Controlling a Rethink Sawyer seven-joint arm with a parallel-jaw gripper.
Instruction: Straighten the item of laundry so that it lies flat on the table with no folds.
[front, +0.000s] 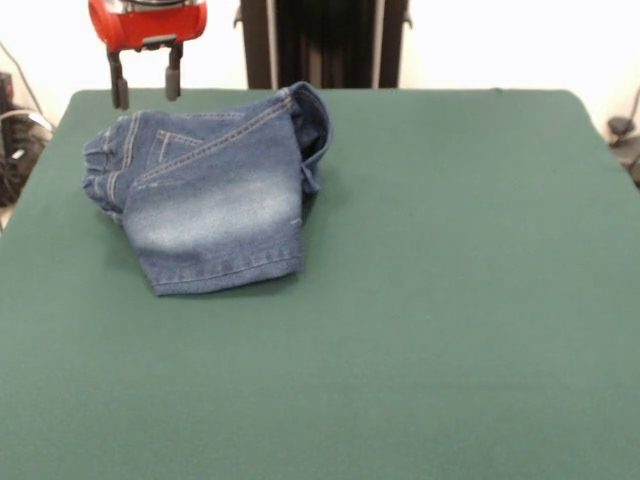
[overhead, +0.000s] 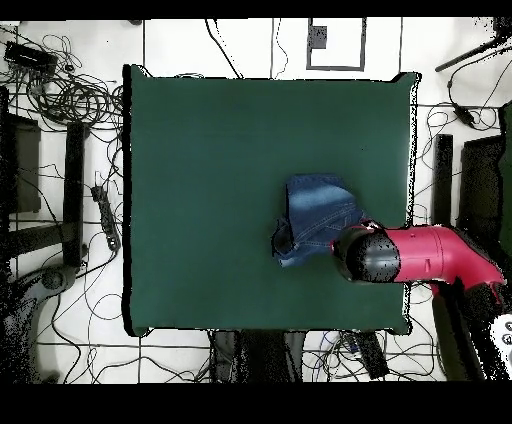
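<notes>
We can see the little blue jeans (front: 205, 195) lying in a bundle on the green surface (front: 430, 300). In the front view they sit toward the far left part of it, and a big stretch of green is bare around them. They are not flat yet. The legs look folded over the top part, so we see a short, thick, almost square shape and not a long pair of trousers. One hem edge runs along the side nearest the camera. At the far right corner of the bundle the cloth curls up and over in a loop. On the left side the bunched waistband is scrunched and bumpy. Our gripper (front: 146, 84) hangs above the far left corner of the jeans, close to the back edge of the surface. Its two dark fingers (front: 119, 86) stand apart with a gap between them, and nothing is in that gap. It does not look like it is touching the cloth. From above, the red arm (overhead: 440, 255) covers the spot where the gripper is, right by the edge of the jeans. So we think the job is barely begun. We would guess the folded legs need to be pulled out long, the curled corner laid down, and the bumps smoothed away.
</notes>
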